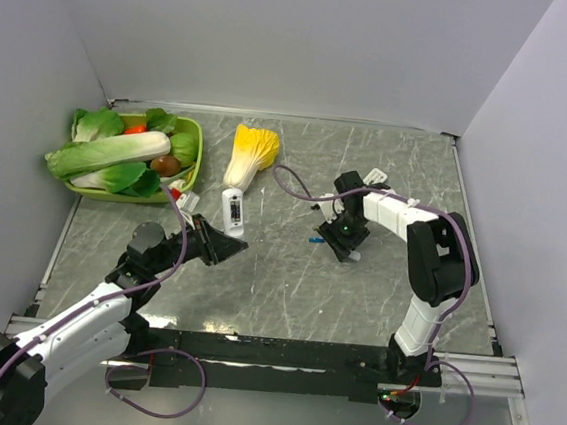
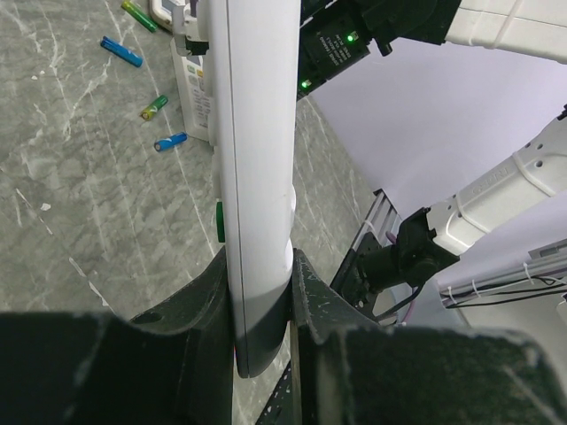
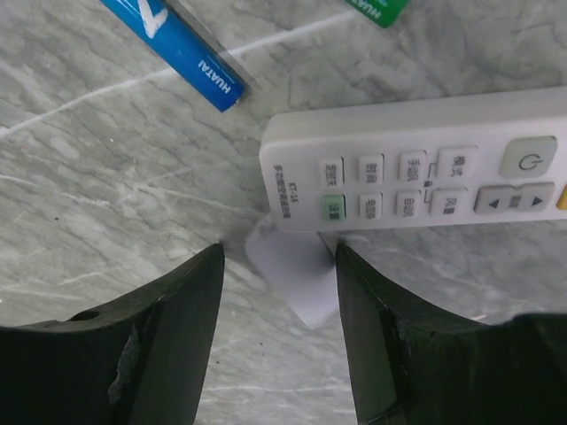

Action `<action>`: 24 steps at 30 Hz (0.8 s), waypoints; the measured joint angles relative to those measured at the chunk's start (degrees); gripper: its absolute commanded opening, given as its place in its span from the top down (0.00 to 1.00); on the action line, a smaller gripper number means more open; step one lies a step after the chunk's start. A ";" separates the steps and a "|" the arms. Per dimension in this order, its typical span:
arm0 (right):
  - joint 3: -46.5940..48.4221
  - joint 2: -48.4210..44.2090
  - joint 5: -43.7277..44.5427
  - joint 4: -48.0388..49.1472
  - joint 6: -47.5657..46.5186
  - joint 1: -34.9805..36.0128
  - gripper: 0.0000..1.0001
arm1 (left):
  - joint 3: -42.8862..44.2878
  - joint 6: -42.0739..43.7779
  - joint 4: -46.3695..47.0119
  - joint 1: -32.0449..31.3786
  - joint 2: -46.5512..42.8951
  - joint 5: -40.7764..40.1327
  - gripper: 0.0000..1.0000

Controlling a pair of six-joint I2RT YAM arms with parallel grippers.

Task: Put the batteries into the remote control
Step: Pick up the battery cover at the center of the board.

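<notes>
My left gripper (image 1: 232,246) is shut on one end of a white remote control (image 1: 231,211), held edge-on above the table; in the left wrist view the remote (image 2: 252,177) stands between the jaws of the gripper (image 2: 261,297). A second white remote (image 3: 416,168) lies buttons-up on the table. My right gripper (image 1: 344,240) is open and low over its end; the gripper (image 3: 279,257) straddles a small white flat piece (image 3: 297,283). Loose batteries lie beside it: a blue one (image 3: 182,49) and a green one (image 3: 376,9). The left wrist view shows several batteries (image 2: 121,51).
A green basket (image 1: 201,154) full of toy vegetables stands at the back left. A yellow-green toy cabbage (image 1: 252,152) lies just behind the held remote. White walls close the table on three sides.
</notes>
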 measured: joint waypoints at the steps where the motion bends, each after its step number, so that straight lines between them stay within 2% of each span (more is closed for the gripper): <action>1: 0.11 0.42 0.46 0.04 -0.26 0.20 0.39 | 0.00 0.02 0.00 -0.07 0.00 0.00 0.98; 9: 0.44 0.81 1.51 -0.15 -0.57 0.98 0.41 | 0.00 0.17 -0.39 -0.26 -0.02 0.00 0.98; 17: 0.42 0.81 3.02 0.35 -1.01 1.51 0.60 | 0.00 0.20 -0.59 -0.26 -0.04 -0.02 0.98; 18: 0.39 0.81 3.06 0.35 -1.01 1.75 0.69 | 0.00 0.20 -0.59 -0.26 -0.04 -0.02 0.98; 23: 0.39 0.81 3.34 0.17 -0.42 4.15 0.89 | 0.00 0.17 -0.59 -0.26 -0.04 -0.02 0.98; 24: 0.39 0.81 3.21 0.11 -0.17 4.81 0.90 | 0.00 0.17 -0.57 -0.26 -0.02 -0.02 0.98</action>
